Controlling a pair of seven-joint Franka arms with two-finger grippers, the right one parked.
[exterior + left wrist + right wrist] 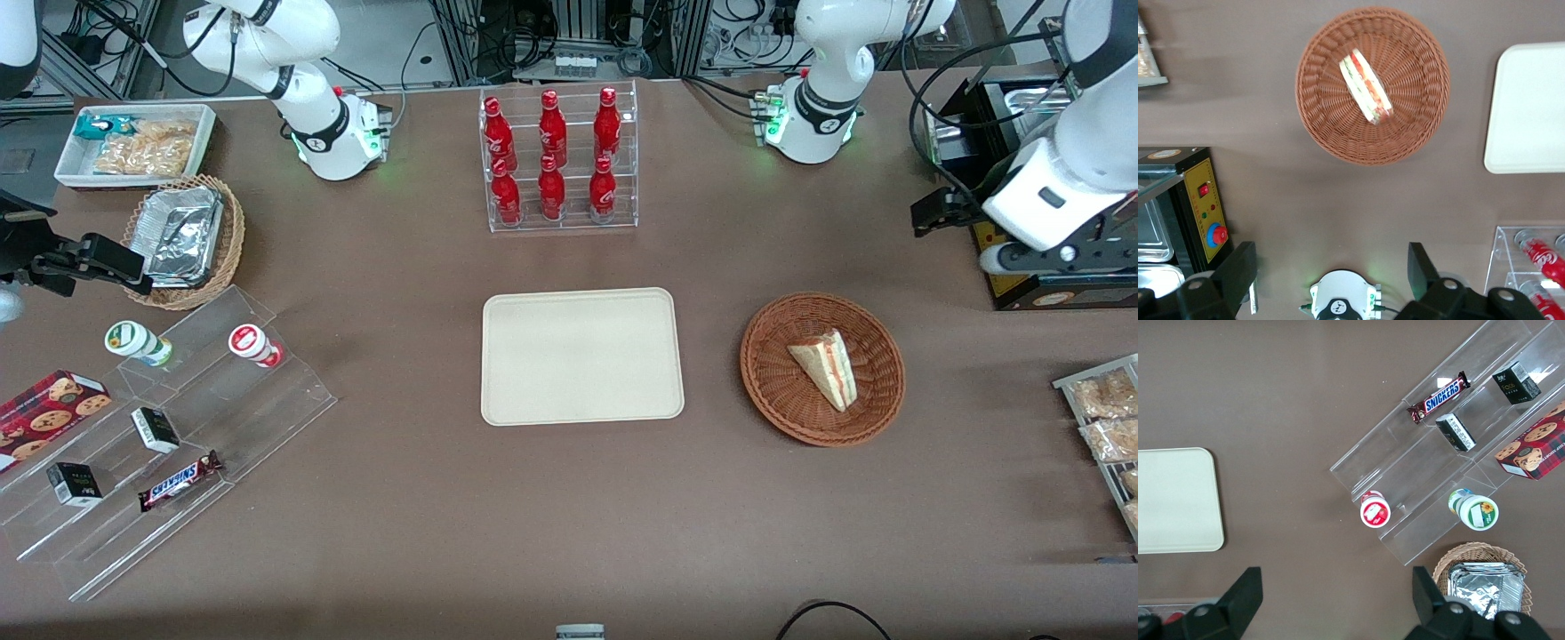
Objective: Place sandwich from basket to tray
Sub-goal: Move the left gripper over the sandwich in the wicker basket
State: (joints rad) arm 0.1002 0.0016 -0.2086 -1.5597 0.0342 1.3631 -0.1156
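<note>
**Sandwich at rest in the wicker basket, gripper raised**

Sandwich (pixel 825 366) was seen lying in the reddish-brown basket (pixel 772 391), right of centre in the front view, with its layered cut edge turned toward the tray (pixel 582 356). The tray was placed at the centre of the frame, apart from the basket and bare. The gripper (pixel 1331 270) was held high above the table at the upper right edge of the front view, its fingers (pixel 1239 268) spread apart and nothing clasped between them. A rack of red bottles (pixel 553 156) was shown above the tray.
</note>
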